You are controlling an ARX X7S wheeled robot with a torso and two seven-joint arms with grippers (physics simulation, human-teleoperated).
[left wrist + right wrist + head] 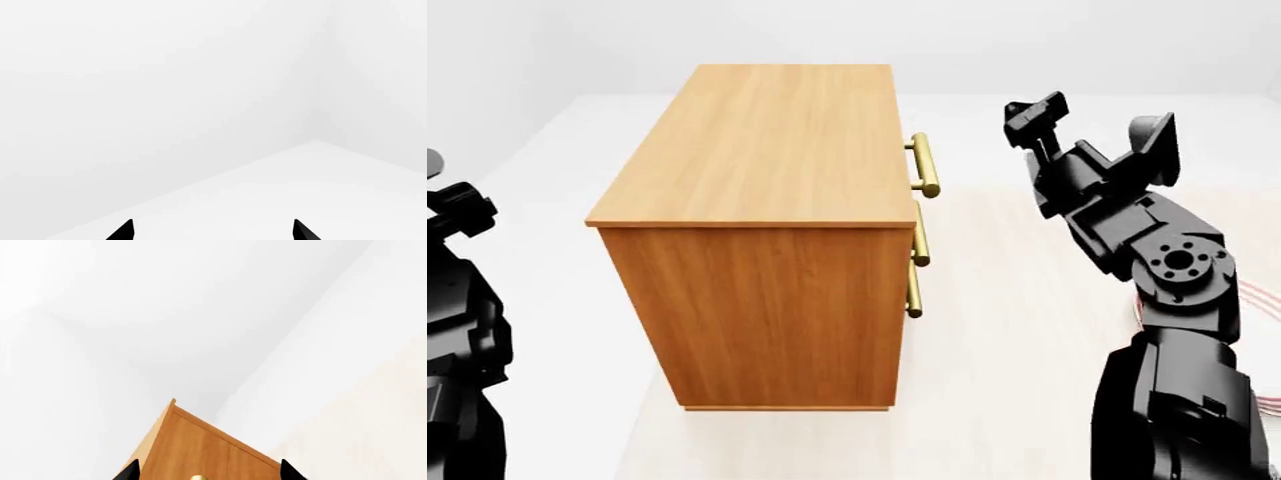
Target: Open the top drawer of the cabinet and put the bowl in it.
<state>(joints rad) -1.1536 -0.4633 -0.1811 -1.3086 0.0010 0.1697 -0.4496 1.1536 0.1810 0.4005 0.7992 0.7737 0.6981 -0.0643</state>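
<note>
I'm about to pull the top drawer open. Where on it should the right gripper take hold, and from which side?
Grip the top brass bar handle at mid-length, coming straight at the front of the orange-brown wooden cabinet. The bar stands off the drawer face, so the fingers of the open right gripper could close around it. It already faces that front.

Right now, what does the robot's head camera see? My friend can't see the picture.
A tall orange-brown wooden cabinet stands on a white floor, its three brass-handled drawers all shut and facing right. The black right arm reaches up beside the top drawer's handle without touching it, and part of the left arm shows at the left edge.
</note>
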